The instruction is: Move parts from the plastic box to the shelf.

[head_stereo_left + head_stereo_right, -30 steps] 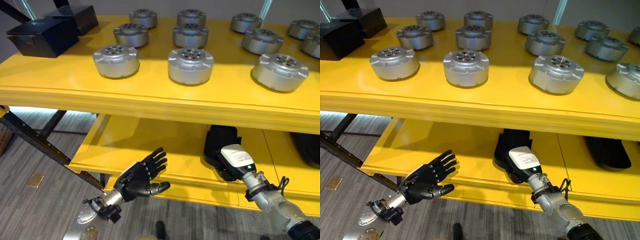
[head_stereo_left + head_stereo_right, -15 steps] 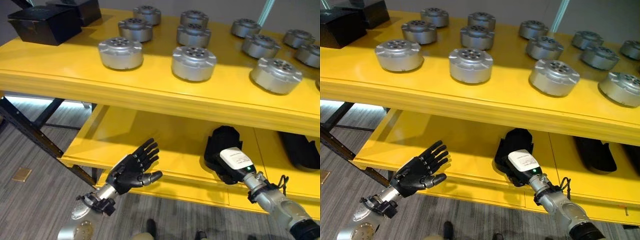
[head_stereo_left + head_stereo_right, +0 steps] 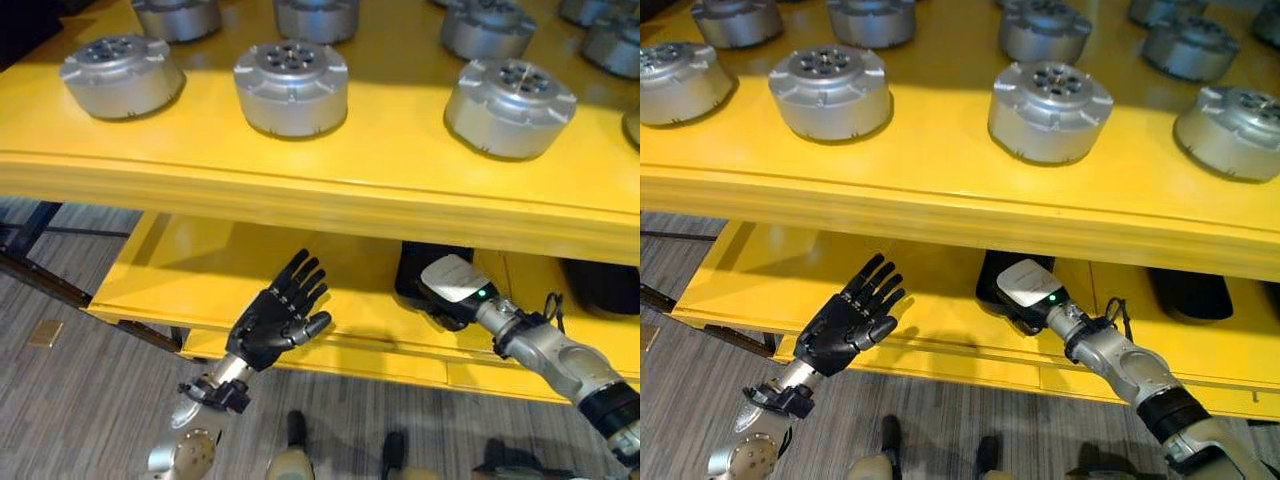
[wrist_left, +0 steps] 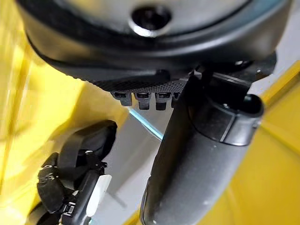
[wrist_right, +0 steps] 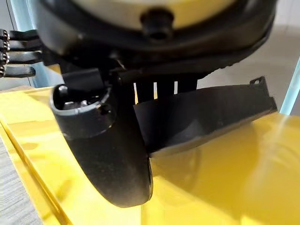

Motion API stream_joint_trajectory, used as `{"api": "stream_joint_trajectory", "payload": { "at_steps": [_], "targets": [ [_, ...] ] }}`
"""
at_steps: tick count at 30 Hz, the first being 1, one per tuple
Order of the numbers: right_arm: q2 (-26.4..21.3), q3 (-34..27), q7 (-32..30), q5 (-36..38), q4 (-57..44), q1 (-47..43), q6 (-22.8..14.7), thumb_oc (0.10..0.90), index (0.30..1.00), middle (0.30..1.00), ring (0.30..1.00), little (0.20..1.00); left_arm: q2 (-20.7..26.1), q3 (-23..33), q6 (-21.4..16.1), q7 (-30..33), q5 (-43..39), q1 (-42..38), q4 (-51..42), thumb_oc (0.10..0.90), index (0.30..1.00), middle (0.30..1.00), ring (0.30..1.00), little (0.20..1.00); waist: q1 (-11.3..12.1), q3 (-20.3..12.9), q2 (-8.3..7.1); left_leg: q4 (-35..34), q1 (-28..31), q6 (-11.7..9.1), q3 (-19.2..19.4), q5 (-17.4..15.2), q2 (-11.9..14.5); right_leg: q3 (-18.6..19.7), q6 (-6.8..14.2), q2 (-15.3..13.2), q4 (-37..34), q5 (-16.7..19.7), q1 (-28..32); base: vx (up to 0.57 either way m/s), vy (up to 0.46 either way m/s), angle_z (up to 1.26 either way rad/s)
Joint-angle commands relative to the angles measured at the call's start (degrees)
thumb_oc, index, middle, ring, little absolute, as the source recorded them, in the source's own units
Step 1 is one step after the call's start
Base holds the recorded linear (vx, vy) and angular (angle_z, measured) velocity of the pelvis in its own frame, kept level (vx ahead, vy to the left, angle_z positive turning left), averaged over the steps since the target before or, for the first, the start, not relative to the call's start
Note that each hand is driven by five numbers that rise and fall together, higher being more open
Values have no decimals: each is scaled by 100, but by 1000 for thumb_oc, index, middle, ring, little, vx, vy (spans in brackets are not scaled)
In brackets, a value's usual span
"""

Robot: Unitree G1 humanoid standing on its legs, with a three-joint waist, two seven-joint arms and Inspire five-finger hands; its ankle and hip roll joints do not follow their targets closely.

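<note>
Looking down at the yellow shelf (image 3: 400, 170), we've got a bunch of round silver parts (image 3: 291, 85) sitting on the top level in rows. Our left hand (image 3: 275, 322) hangs out in front of the lower shelf (image 3: 200, 285) edge, fingers straight and spread, holding nothing. Our right hand (image 3: 1025, 292) is reaching in under the top level, right at a black object (image 3: 430, 262) on the lower shelf; from its own wrist view the fingers are closed on that black piece (image 5: 201, 115), and we're gripping it.
</note>
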Motion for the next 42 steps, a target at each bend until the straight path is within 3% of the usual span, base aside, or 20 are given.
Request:
{"api": "stream_joint_trajectory", "payload": {
  "at_steps": [1,12,22,29,38,42],
  "targets": [
    [-303,168,-355,49,-18,-882,-7,400,300,300,300,300,64,68,-423,-131,-329,-582,-392,900,1000,1000,1000,1000,117,-29,-249,302,365,-24,24,-873,15,-307,-27,-108,679,-707,-129,-88,-90,-4],
    [-511,634,-497,-397,361,-1521,-187,400,300,300,300,300,76,-34,-589,-167,-214,-680,-336,900,1000,1000,1000,1000,132,245,-90,439,70,-153,-82,-700,127,-357,-142,-14,847,-780,-372,-48,-48,-1],
    [-692,876,-886,-1332,676,-1448,-545,400,300,300,300,300,57,-63,-474,-292,-111,-573,-327,900,1000,1000,1000,1000,149,133,-109,490,174,-217,-103,-663,204,-412,-165,-16,928,-838,-254,18,-15,-1],
    [-682,890,-823,-1519,726,-1185,-716,400,300,300,300,300,-15,-12,-399,-458,-69,-436,-280,900,1000,1000,1000,1000,128,-42,-139,496,350,-228,-120,-703,208,-355,-168,-43,934,-875,-90,41,16,-2],
    [-524,728,-721,-1666,716,-686,-584,400,300,300,300,300,-120,21,-180,-589,57,-337,-198,900,1000,1000,1000,1000,62,-356,-243,540,691,-192,-177,-860,176,-187,-155,-76,882,-898,241,61,6,0],
    [-506,682,-520,-1641,758,-622,-355,400,300,300,300,300,-126,43,-109,-569,92,-299,-177,900,1000,1000,1000,1000,55,-434,-280,462,870,-201,-181,-880,196,-145,-141,-51,780,-882,400,65,-31,1]
  ]
}}
